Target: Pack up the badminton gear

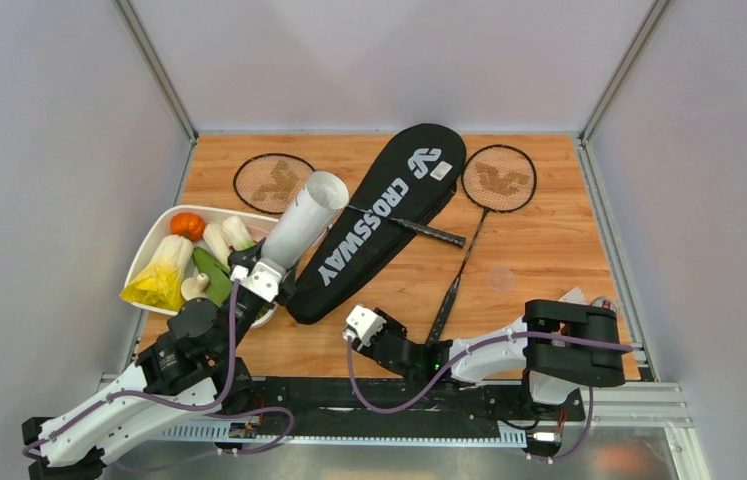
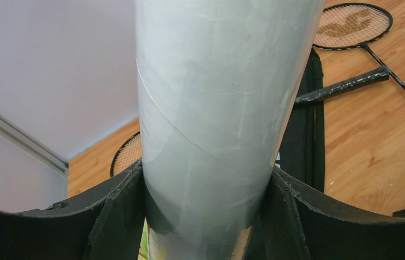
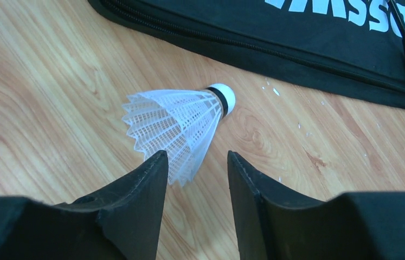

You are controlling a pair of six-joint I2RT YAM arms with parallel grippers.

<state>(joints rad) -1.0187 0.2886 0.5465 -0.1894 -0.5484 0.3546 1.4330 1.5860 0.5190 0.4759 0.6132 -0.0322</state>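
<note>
Firmly, tube clamped by left hand, right hand parted, shuttlecock laid on desk just ahead of it.

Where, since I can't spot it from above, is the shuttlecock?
Right wrist view: the shuttlecock lies on its side on the table, at the right gripper fingertips, near the racket bag edge.

The white tube tilts upward at left beside the diagonal black CROSSWAY bag. The left racket and right racket lie far, and the white shuttlecock lies sideways near.
</note>
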